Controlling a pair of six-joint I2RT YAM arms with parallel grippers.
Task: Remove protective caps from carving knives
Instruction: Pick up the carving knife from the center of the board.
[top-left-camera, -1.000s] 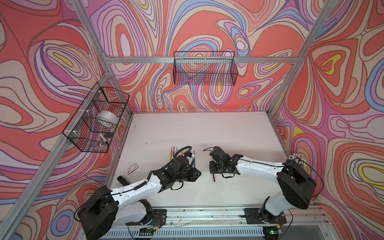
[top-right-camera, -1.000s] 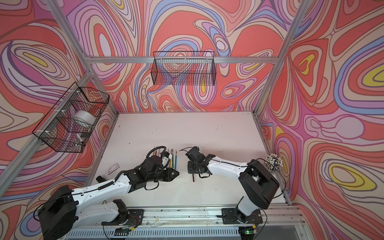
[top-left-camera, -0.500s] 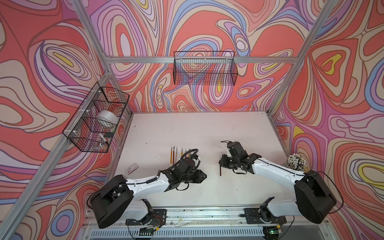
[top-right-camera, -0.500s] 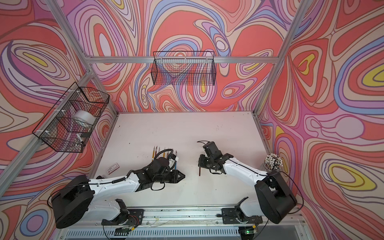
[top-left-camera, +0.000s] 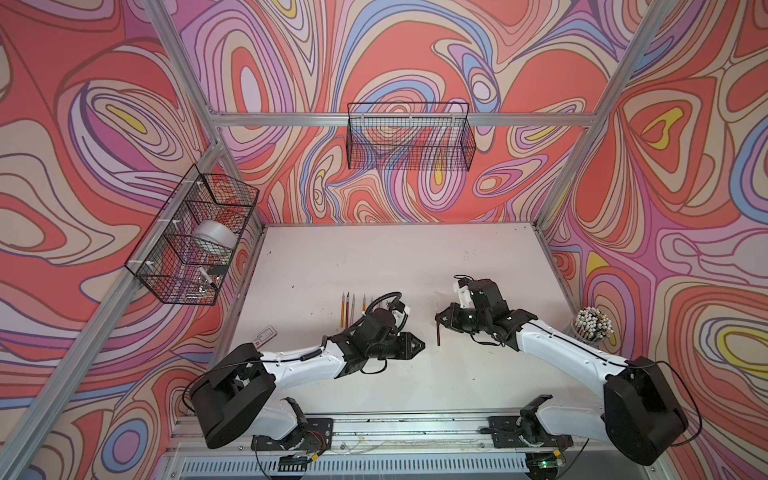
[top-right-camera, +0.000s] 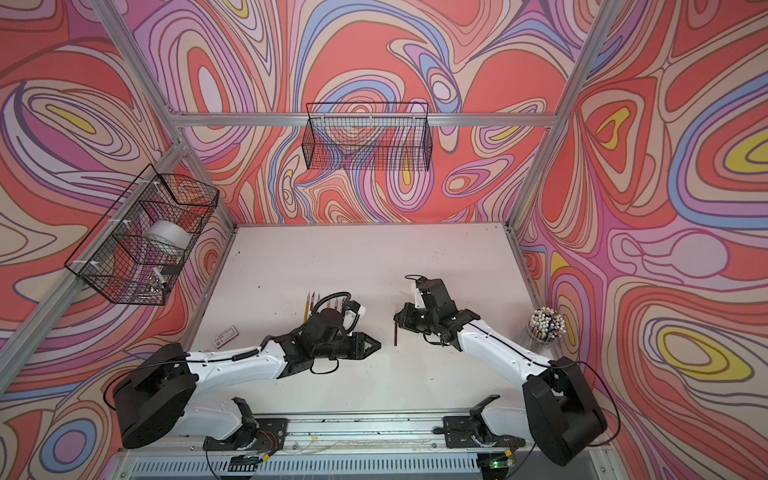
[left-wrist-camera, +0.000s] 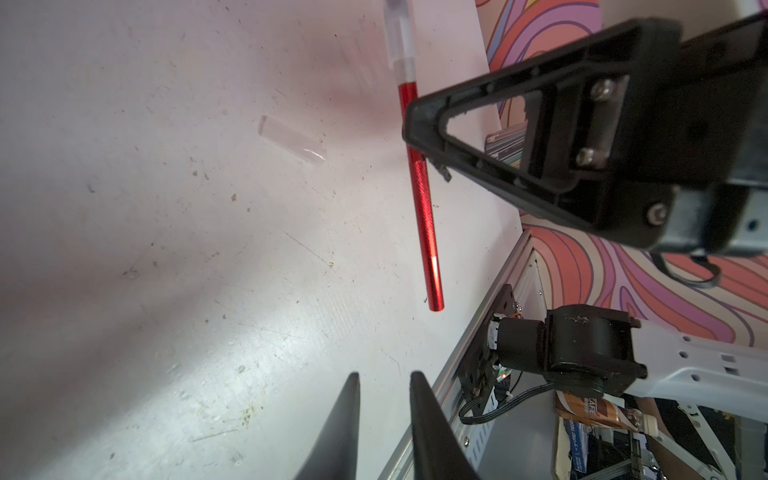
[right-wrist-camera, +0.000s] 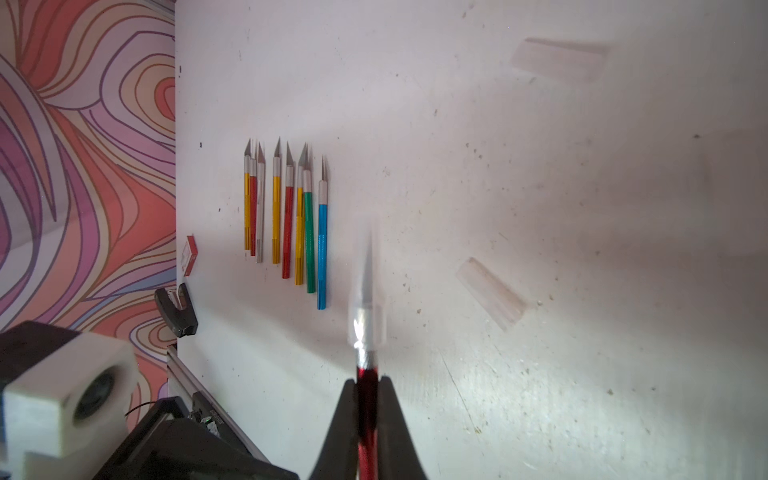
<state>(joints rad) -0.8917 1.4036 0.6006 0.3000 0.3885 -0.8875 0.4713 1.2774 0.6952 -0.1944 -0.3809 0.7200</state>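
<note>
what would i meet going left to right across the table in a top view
small box → row of knives → left end effector → red knife, held by the right end effector → cup of sticks

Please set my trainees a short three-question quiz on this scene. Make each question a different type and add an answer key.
1. True or false: the right gripper is shut on the handle of the red knife.
2. The protective cap of that knife is: A. still over the blade; B. gone from the knife; C. slid down onto the handle.
3. Count: how many bare-bladed knives make up the row of knives lying on the table?
Key: 1 true; 2 A; 3 eight.
</note>
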